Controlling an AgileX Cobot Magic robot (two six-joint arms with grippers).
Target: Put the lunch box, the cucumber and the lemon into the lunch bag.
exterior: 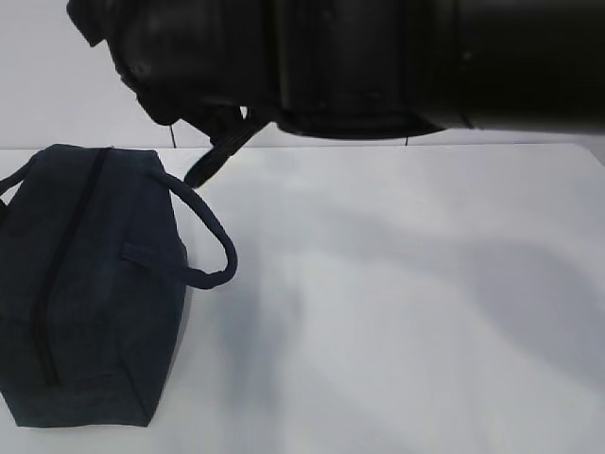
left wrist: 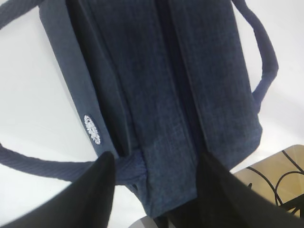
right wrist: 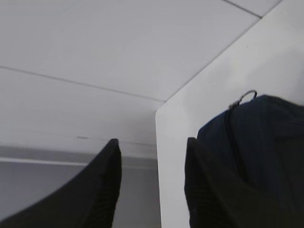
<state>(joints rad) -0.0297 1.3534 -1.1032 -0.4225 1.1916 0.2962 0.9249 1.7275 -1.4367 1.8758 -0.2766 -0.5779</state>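
Note:
The dark navy lunch bag [exterior: 85,284] lies on the left of the white table [exterior: 406,303], with one loop handle [exterior: 203,236] arching to its right. Its top zipper [exterior: 66,255] looks closed. In the left wrist view my left gripper [left wrist: 156,183] hangs open over one end of the lunch bag [left wrist: 161,85], holding nothing. My right gripper [right wrist: 152,166] is open and empty beside the table's corner, next to the lunch bag [right wrist: 266,142] and its silver ring pull [right wrist: 247,96]. The lunch box, the cucumber and the lemon are out of view.
A large black arm [exterior: 378,57] fills the top of the exterior view and hides much of the wall behind the table. The table's edge runs past my right gripper. Black cables [left wrist: 280,175] lie on the floor beyond the bag.

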